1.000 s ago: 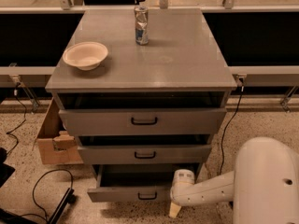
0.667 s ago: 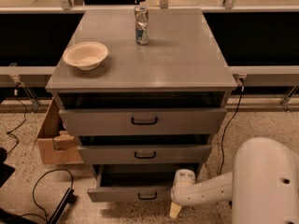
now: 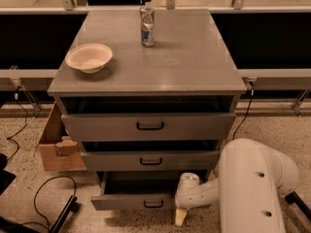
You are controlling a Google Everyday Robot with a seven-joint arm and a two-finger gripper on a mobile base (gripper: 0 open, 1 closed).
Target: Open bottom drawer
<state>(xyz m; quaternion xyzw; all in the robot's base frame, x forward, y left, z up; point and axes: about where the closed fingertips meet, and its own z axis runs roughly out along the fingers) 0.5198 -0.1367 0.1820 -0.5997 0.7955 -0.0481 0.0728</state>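
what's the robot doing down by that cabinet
A one-armed robot is working on the bottom drawer of a grey cabinet. The drawer stands pulled out part way, with its tray showing. The gripper hangs low by the right end of the drawer front, to the right of the black handle, not on it. A bowl and a can sit on top.

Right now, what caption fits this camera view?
Robot's tool beside the pulled-out bottom drawer; bowl and can sit on top.

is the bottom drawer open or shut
Open, partway out: the bottom drawer sits forward of the middle drawer above it, and its dark inside shows behind the front. The hand is low at its right end.
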